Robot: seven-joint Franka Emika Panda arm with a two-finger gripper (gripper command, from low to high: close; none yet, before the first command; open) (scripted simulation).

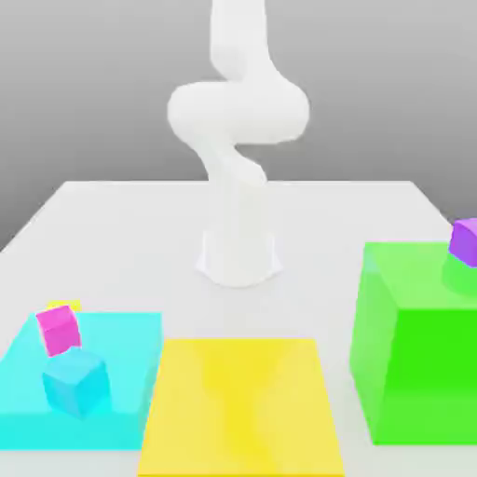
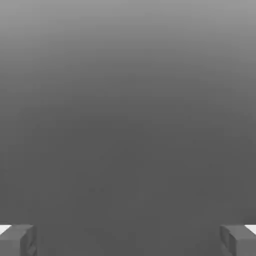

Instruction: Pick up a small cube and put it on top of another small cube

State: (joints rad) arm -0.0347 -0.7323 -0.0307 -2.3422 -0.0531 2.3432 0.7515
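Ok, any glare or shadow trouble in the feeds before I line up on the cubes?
Exterior view: bright, even light; the white arm nearly washes out against its own shading, the blue cube blends into the cyan block, and shadows are barely visible. Hand view: dim grey gradient, darker low down, no glare on the open gripper.

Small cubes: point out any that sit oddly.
In the exterior view, the pink cube sits tilted on the cyan slab, askew to its edges, and the blue cube is also turned. Nothing looks damaged.
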